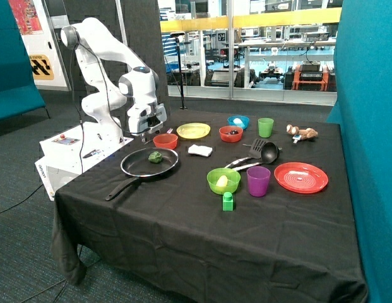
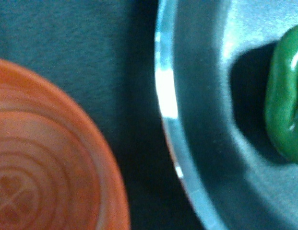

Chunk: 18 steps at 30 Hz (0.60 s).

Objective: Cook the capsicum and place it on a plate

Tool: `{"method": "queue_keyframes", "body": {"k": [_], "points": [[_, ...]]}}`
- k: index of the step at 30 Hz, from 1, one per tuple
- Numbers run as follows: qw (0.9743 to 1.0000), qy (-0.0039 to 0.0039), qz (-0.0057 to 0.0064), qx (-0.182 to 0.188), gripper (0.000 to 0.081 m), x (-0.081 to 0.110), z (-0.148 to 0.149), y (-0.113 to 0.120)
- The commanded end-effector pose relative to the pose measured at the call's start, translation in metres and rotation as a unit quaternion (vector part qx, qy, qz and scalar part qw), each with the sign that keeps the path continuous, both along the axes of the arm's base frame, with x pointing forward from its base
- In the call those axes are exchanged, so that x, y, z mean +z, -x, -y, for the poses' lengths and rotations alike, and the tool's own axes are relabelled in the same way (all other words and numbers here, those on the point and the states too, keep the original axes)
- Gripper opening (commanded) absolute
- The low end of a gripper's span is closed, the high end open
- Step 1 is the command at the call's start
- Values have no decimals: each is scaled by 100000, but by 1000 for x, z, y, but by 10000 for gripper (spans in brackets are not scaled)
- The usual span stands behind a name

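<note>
The dark green capsicum (image 1: 155, 157) lies inside the black frying pan (image 1: 129, 169), a little toward the pan's far side. In the wrist view the capsicum (image 2: 285, 115) shows at the frame's edge on the pan floor (image 2: 211, 143). My gripper (image 1: 144, 134) hangs just above the table at the pan's far rim, next to an empty orange-red bowl (image 1: 165, 141) (image 2: 48, 163). It holds nothing that I can see. The yellow plate (image 1: 193, 130) sits empty behind that bowl.
A white packet (image 1: 200, 150), black ladle (image 1: 266, 151), green bowl (image 1: 223, 180), purple cup (image 1: 258, 181), green block (image 1: 228, 201) and red plate (image 1: 301, 177) fill the table's middle and right. Red bowl (image 1: 231, 133), blue bowl (image 1: 238, 121) and green cup (image 1: 266, 127) stand at the back.
</note>
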<state>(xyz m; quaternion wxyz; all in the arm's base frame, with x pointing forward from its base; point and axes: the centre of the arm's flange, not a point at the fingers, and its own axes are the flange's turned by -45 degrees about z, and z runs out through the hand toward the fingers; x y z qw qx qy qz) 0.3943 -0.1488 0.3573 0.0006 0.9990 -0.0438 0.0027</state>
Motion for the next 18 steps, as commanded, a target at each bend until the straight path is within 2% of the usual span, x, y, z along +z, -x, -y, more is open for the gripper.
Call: {"method": "queue_keyframes", "body": {"k": [1,18], "points": [[99996,-77,-262,-812,700,-12,21,-7],[99956,-82,-261,-2941,696,-24,44,-11]]}}
